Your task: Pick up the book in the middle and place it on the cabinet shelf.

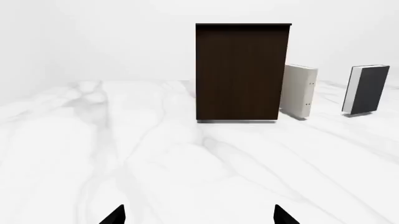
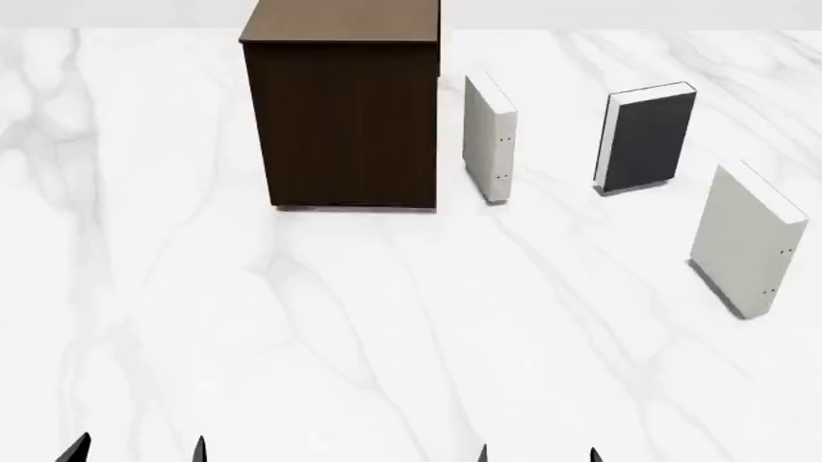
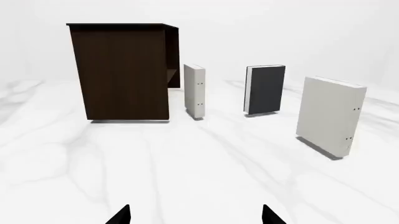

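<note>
White marble surface [image 2: 385, 337] with grey veins, plain white backdrop, even light

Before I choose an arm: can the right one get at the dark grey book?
Probably yes: open marble lies between the right gripper and the dark grey book, which stands apart from both off-white books.

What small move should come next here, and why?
Probably reach the right gripper forward toward the dark grey book. That book stands upright and untouched between two off-white books, right of the cabinet, while both grippers sit open and empty at the near edge, and the right one is nearer.
</note>
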{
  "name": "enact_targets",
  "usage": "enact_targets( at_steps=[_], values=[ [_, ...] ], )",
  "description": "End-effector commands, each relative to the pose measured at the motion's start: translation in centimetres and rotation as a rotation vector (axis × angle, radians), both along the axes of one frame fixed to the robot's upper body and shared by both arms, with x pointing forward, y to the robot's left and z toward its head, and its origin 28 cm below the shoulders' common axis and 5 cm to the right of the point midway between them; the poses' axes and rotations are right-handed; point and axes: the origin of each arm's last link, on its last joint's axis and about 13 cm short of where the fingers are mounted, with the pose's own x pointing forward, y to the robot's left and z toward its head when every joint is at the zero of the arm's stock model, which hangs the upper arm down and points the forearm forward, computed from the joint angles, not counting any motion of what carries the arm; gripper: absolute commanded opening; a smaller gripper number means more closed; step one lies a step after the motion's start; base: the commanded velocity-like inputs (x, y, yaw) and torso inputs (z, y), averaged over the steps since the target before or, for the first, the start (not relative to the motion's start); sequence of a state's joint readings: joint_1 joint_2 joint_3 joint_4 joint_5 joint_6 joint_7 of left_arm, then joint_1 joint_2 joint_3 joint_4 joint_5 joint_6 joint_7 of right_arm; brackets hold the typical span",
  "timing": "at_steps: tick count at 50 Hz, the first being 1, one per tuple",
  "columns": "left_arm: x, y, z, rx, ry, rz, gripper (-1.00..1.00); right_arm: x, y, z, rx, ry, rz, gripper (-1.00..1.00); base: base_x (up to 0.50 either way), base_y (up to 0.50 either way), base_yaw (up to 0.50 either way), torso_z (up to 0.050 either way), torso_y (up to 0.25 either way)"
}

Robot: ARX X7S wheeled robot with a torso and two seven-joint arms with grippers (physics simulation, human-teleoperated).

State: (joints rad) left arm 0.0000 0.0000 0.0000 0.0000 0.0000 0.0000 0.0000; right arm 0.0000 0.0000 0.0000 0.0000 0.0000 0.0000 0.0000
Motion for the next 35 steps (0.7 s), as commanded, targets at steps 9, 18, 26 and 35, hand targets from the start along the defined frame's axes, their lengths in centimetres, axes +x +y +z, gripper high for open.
enact_targets(
  at_steps=[9, 18, 26, 35],
  values=[
    [0.0, 0.0, 0.0, 0.003, 0.0, 0.001, 1.0, -0.1, 0.1, 0.0, -0.007, 0.001, -0.004, 1.0, 0.0, 0.0, 0.0, 0.0, 0.0],
    [-0.1, -0.1, 0.0, 0.023, -0.001, -0.008, 1.0, -0.1, 0.1, -0.2, -0.006, 0.007, -0.005, 1.0, 0.0, 0.0, 0.0, 0.0, 0.0],
    [-0.1, -0.1, -0.1, 0.022, 0.007, -0.01, 1.0, -0.1, 0.1, -0.3, -0.004, 0.012, -0.007, 1.0, 0.0, 0.0, 0.0, 0.0, 0.0],
    [-0.2, -0.1, -0.1, 0.025, 0.008, -0.01, 1.0, -0.1, 0.1, -0.4, -0.004, 0.017, -0.007, 1.0, 0.0, 0.0, 0.0, 0.0, 0.0]
  ],
)
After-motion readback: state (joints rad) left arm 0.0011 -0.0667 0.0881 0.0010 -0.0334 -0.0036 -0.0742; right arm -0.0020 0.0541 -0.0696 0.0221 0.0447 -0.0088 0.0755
